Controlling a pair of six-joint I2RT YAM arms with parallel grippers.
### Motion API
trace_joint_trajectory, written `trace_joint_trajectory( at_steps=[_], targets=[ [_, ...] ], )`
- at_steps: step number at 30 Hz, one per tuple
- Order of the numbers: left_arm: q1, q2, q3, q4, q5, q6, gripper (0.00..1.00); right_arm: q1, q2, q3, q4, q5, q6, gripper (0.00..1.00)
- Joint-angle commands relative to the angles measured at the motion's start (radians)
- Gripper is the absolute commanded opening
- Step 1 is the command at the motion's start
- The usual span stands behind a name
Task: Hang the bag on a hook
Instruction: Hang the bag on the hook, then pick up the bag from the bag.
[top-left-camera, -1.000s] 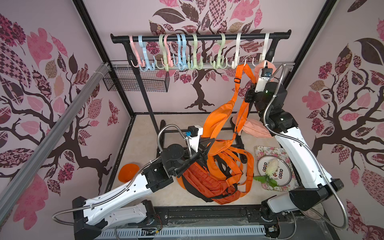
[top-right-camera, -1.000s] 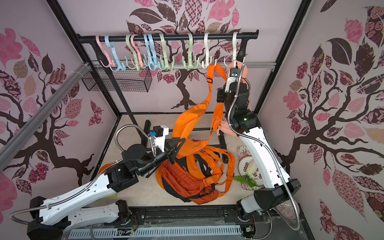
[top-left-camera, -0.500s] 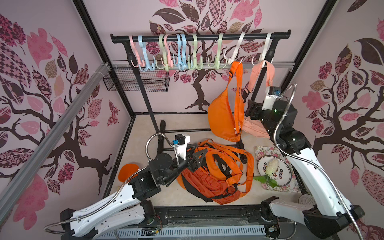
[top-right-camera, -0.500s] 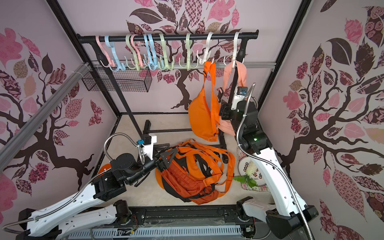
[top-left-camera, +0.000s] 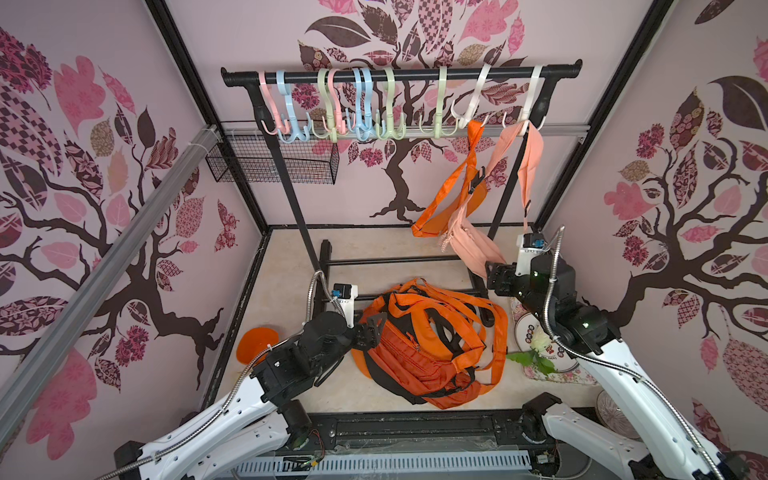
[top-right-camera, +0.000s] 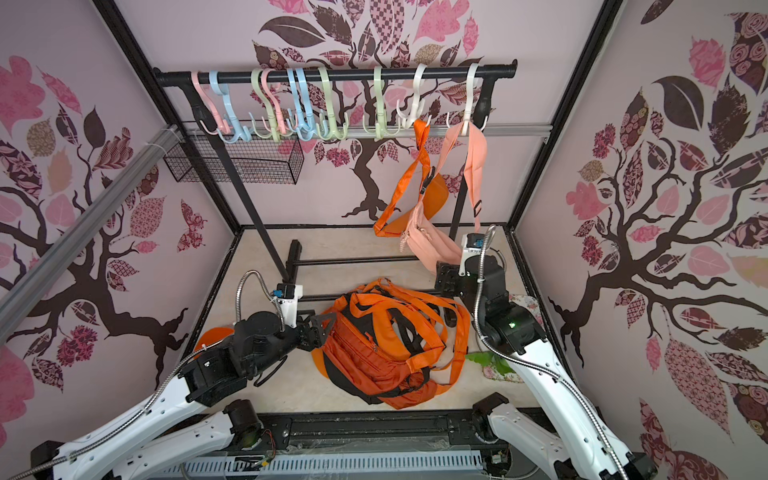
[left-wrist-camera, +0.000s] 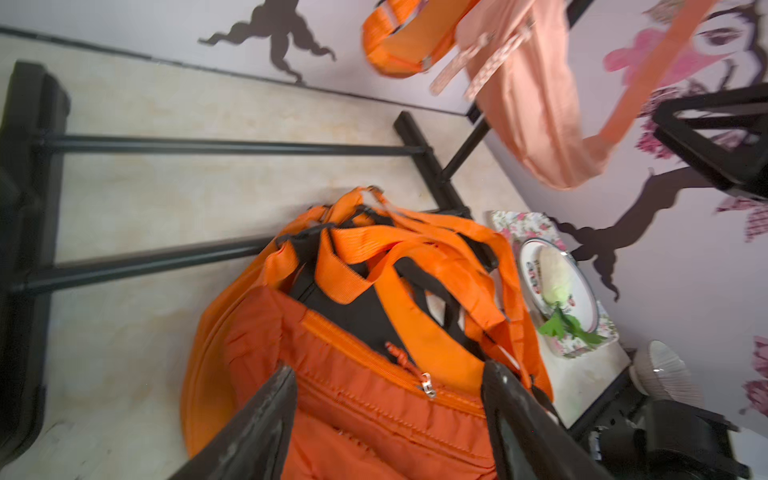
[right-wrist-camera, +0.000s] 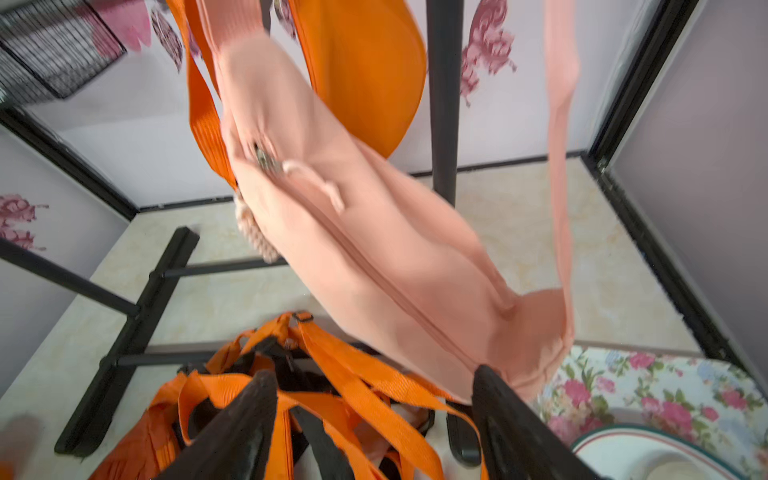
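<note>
Rail (top-left-camera: 399, 75) spans the rear, hooks (top-left-camera: 388, 108) in a row along it. Wire basket (top-left-camera: 270, 160) rear left, below rail. Inner bag (top-left-camera: 473, 137) hangs on 2nd hook from right; end bag (top-left-camera: 473, 249) on last hook, in front, overlapping it. Bag pile (top-left-camera: 419, 349) mid desk (top-left-camera: 291, 257); plate (top-left-camera: 524, 332) just right of pile, disc (top-left-camera: 255, 345) well left. Left claw (top-left-camera: 374, 328) at pile's left edge; right claw (top-left-camera: 494, 276) just beside end bag's low end.

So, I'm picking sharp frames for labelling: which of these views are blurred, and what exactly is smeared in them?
Right wrist view: the pink bag and the wire basket are motion-smeared. Left wrist view: the orange sling bag and the pink bag hanging behind are smeared, while the orange backpack on the floor is fairly sharp. Both top views: sharp and evenly lit, no glare.
</note>
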Motion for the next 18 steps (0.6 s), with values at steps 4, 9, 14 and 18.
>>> trace_joint_trajectory(
  at_steps=[4,9,14,18],
  targets=[
    [0.145,0.086,-0.081,-0.060,0.222,-0.119,0.73,0.039,0.020,-0.130,-0.072,-0.130,0.084,0.76],
    [0.145,0.108,-0.103,-0.076,0.218,-0.143,0.73,0.040,0.061,-0.199,-0.082,-0.182,0.065,0.78],
    [0.145,0.099,-0.140,-0.059,0.238,-0.178,0.73,0.039,0.197,-0.194,-0.073,-0.268,0.006,0.81],
    [0.146,0.088,-0.166,-0.046,0.238,-0.196,0.74,0.039,0.301,-0.187,-0.029,-0.269,-0.019,0.81]
  ],
)
